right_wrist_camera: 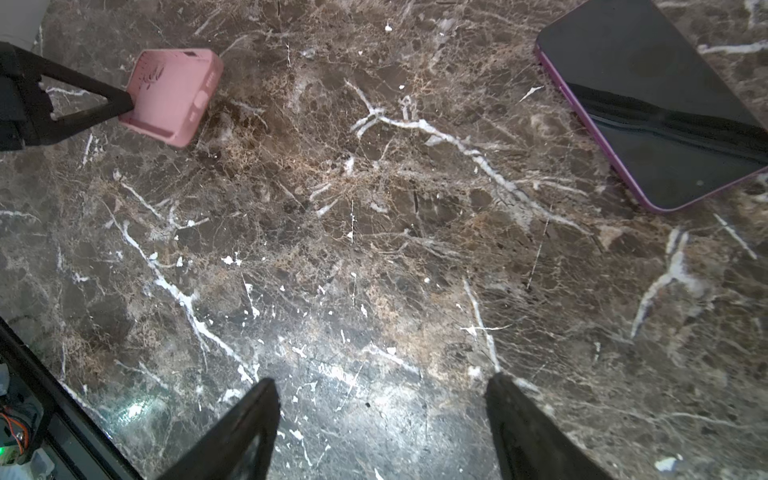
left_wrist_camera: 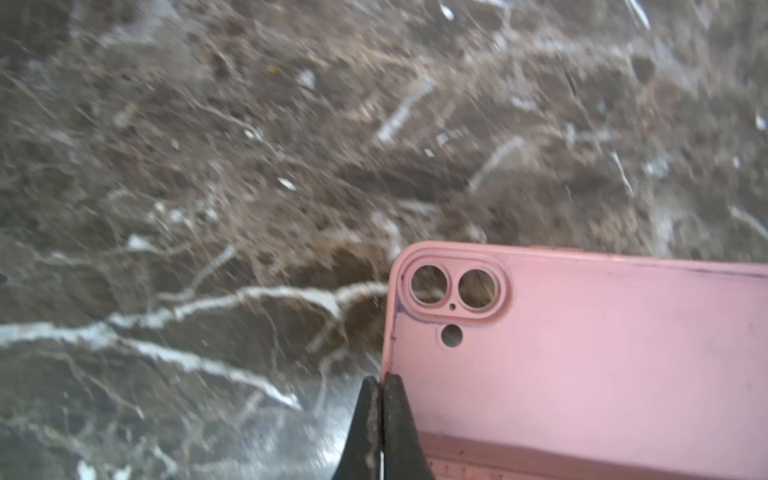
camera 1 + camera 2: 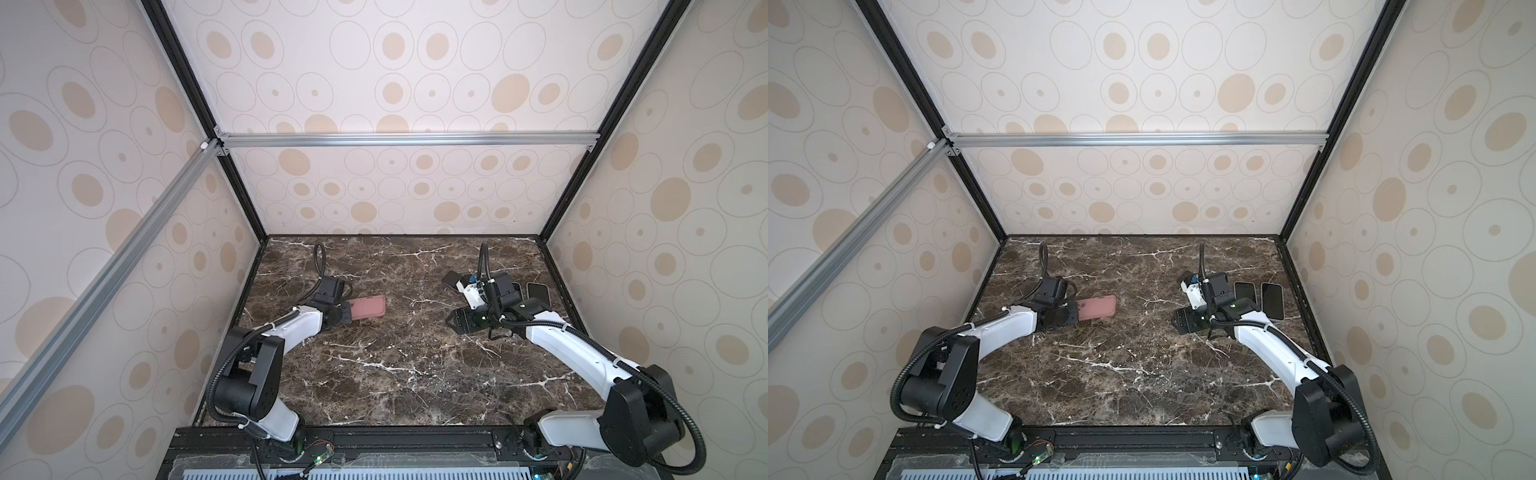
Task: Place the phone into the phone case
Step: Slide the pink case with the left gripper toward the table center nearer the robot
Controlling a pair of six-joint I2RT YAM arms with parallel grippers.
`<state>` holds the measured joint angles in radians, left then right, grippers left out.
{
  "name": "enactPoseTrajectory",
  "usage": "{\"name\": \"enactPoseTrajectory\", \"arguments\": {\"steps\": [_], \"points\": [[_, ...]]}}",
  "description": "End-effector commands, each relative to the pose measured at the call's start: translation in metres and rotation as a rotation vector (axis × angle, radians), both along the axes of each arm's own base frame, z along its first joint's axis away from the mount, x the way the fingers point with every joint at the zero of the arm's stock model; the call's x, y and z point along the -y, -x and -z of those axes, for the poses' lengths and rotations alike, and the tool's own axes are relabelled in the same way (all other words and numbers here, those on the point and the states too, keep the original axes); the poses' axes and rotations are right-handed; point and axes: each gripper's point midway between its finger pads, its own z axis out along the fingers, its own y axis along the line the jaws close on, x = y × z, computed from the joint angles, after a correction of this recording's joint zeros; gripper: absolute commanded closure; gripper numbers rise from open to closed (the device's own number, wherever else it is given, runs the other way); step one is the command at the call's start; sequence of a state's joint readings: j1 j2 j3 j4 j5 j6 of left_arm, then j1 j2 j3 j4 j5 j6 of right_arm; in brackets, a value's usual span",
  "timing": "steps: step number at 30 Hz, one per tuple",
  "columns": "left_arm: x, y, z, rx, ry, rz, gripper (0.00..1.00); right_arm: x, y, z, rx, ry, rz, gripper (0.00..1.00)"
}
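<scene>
Nearest the lens in the left wrist view are the two black fingertips (image 2: 399,415) of the left gripper (image 2: 380,380). They are pressed together on the thin end wall of the soft pink silicone phone case (image 2: 582,353), beside its twin round lens holes. That gripper is clamped right down on the case rim and touches nothing else.

In both top views the case (image 3: 368,312) juts out from the left gripper (image 3: 348,318) over the dark brown marble-patterned tabletop (image 3: 395,374). It is toward the left edge, about midway between near and far edges. We cannot tell whether it lies flat or hangs just clear of the surface.

The right gripper (image 1: 382,379) stands wide, jaws well apart, holding nothing and touching nothing, over bare marble toward the right edge. A dark-screened phone with a purple rim (image 1: 648,104) lies face up near it. A second black phone (image 3: 1244,293) and a third black phone (image 3: 1272,300) lie side by side close to the right edge, toward the far right corner.

We judge the step in hand to be moving the case toward the middle of the table. To fit the phone well after that, we would:

- Take the phone across its long edges, not the glass.
- Bring its lens end to the case's cut-out end.
- Seat one corner first.

A pinch on so thin a wall may let the case swivel, so we would rest the case flat, hollow side up, before pressing.
</scene>
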<state>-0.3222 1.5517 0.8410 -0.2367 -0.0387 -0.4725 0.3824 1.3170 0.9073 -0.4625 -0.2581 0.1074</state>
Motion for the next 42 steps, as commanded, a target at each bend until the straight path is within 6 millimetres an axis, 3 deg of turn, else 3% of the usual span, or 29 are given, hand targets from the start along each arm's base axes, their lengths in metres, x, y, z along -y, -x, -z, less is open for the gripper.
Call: {"name": "enactPoseTrajectory", "arguments": {"steps": [1,8,17,26,30,42], "points": [[-0.001,0.025,-0.001,-0.035,-0.091,0.009,1.0,0.002,0.008,0.005,-0.006,0.025,-0.02,0.19],[0.02,0.058,0.0,-0.035,-0.064,0.025,1.0,0.007,0.011,0.008,-0.012,0.046,-0.009,0.19],[0.054,0.083,0.01,-0.04,-0.071,0.043,1.0,0.009,0.014,0.015,-0.037,0.059,-0.004,0.19],[0.094,0.095,0.025,-0.045,0.081,0.081,1.0,0.012,0.018,0.02,-0.059,0.072,-0.002,0.19],[0.103,0.098,0.027,-0.044,0.113,0.088,1.0,0.012,0.018,0.02,-0.061,0.073,-0.002,0.19],[0.125,0.106,0.03,-0.042,0.194,0.136,0.78,0.01,0.013,0.02,-0.067,0.078,-0.002,0.19]]}}
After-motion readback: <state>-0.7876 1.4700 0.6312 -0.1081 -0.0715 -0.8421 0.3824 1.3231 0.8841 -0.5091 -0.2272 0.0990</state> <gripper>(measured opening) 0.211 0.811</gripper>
